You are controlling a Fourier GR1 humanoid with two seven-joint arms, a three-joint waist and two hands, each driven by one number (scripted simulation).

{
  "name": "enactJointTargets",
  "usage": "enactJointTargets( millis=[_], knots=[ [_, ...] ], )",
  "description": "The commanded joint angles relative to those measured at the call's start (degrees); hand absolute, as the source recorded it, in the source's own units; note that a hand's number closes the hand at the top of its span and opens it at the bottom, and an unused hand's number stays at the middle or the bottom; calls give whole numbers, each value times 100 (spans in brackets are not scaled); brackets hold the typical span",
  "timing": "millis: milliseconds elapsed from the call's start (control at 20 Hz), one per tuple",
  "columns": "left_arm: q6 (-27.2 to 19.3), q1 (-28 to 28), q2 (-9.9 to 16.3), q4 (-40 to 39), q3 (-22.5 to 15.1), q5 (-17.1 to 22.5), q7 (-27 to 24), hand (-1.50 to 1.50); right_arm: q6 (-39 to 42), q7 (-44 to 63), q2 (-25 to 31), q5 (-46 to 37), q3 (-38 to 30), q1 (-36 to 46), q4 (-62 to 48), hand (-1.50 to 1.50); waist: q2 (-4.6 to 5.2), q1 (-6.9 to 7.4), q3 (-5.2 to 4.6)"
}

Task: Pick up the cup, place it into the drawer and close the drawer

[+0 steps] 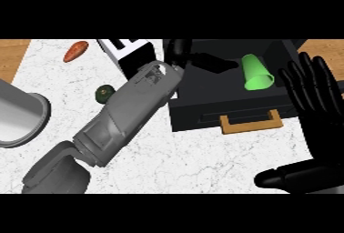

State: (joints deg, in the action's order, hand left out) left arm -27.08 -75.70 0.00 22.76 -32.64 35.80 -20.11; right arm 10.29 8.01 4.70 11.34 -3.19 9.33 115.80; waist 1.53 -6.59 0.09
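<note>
The green cup [256, 73] lies on its side inside the open black drawer [201, 116], toward the drawer's right part. The drawer has a wooden handle [250, 124] on its front. My left forearm crosses the counter diagonally from the lower left. My left hand [178, 49] is at the drawer's back left corner, with its fingers [214, 62] stretched toward the cup and a small gap between them and it. My right hand [316, 102] rests open at the right edge, fingers up, just right of the drawer and cup.
A reddish-brown vegetable [76, 51] lies at the counter's back left. A dark green avocado [104, 93] sits beside my left forearm. A large grey pot [20, 116] stands at the left edge. A black and white box [128, 51] stands left of the drawer.
</note>
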Motion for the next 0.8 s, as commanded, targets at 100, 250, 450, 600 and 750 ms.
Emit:
enactJointTargets(
  millis=[100, 250, 450, 600, 750],
  knots=[
    [182, -30, 0, 428, 153, 595, -325, -150, 152, -76, -31, 307, -66, -106, -110, -150, -35, 140, -1],
    [277, 158, 0, 664, 260, 834, -772, -150, 290, 42, 32, 662, -187, -276, 40, -150, -68, 235, -3],
    [408, 62, 0, 788, 541, 1037, -592, -150, 319, 439, 246, 1003, -380, -363, 518, -150, -136, 432, -7],
    [525, 709, 188, 1275, 605, 909, -587, -150, 545, 155, 307, 732, -298, -664, 511, 150, -186, 661, -10],
    [503, 869, 425, 1648, 690, 935, -425, -150, 963, 146, 774, 482, -312, -566, 377, 150, -198, 743, -11]
  ],
)
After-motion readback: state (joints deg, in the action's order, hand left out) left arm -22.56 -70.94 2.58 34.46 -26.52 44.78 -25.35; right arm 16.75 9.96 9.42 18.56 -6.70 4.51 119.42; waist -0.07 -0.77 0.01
